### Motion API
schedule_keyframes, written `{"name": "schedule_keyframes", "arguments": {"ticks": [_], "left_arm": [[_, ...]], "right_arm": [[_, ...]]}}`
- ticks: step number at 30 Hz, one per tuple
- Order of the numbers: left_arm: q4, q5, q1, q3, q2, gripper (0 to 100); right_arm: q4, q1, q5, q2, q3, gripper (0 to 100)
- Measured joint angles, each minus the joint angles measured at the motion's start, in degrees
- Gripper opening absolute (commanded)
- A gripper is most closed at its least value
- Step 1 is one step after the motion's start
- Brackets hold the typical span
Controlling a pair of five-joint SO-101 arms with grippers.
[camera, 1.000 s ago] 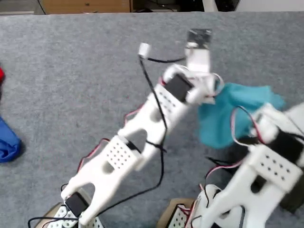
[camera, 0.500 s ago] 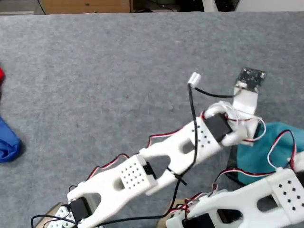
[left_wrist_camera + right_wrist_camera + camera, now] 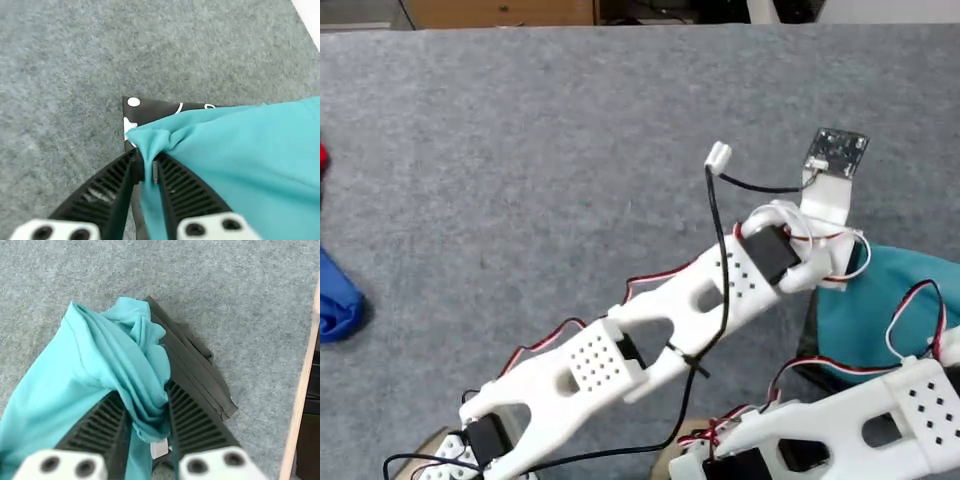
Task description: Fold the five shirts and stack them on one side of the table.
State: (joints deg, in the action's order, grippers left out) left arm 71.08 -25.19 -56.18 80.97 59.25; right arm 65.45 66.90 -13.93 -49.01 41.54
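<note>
1. The teal shirt [image 3: 880, 310] is sitting at the right side of the counter [image 3: 520, 150], gathered into bunches at two places and spreading over a dark folded garment [image 3: 150, 107] that is lying flat beneath it.
2. The left gripper [image 3: 145, 167] is pinching one bunched corner of the teal shirt, its jaws closed tight on the cloth. That corner is resting just over the exposed corner of the dark folded garment.
3. The right gripper [image 3: 145, 405] is clamping a second bunch of the same shirt, with cloth filling the space between its jaws. The dark folded garment's long edge is running just beside it.
4. The shirt's long axis is running between the two grips, so both arms are sharing the load and neither is free.
5. In the inspector's judgement, the coming move is turning on this alignment: the shirt is already lying directly above the dark garment, so it needs lowering rather than carrying across.
6. A blue shirt [image 3: 335, 300] is lying well apart at the counter's left edge.
</note>
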Motion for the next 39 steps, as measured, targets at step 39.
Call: {"name": "schedule_keyframes", "arguments": {"ticks": [39], "left_arm": [[13.0,0.2,17.6,2.9,-1.1,8]], "right_arm": [[-14.7,-32.5,1.2,0.0,-5.3,0.5]]}}
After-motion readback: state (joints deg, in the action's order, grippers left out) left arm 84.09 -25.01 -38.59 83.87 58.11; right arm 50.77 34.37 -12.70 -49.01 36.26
